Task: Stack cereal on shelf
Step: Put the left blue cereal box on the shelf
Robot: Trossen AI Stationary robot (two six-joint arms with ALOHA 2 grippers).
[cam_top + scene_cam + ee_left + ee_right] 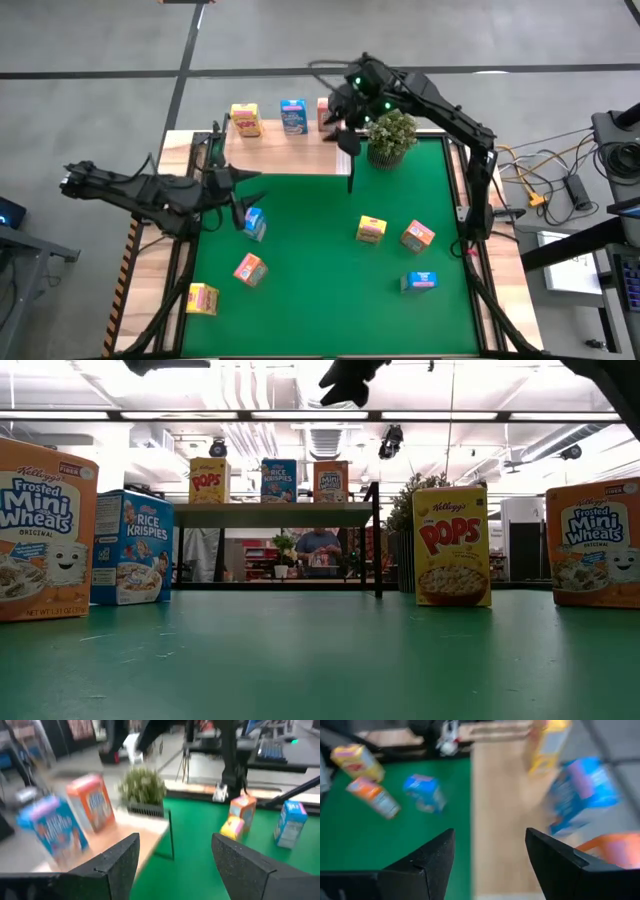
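Three cereal boxes stand upright on the wooden shelf (pixel 280 150) at the table's far edge: yellow (pixel 245 120), blue (pixel 293 116) and orange-red (pixel 323 112). Several more rest on the green mat: blue (pixel 255 224), orange-red (pixel 250 268), yellow (pixel 203 298), yellow (pixel 371 229), orange-red (pixel 417 235) and blue (pixel 419 281). My right gripper (pixel 490 860) hangs open and empty above the shelf's right end, beside the orange-red box (pixel 615 847). My left gripper (pixel 175 865) is open and empty over the mat's left part, above the blue box near it.
A small green potted plant (pixel 390 135) stands at the shelf's right end, just under my right arm. The shelf's thin black leg (pixel 351 175) comes down onto the mat. Bare mat lies in the middle, between the two groups of boxes. Cables lie off the table's right side.
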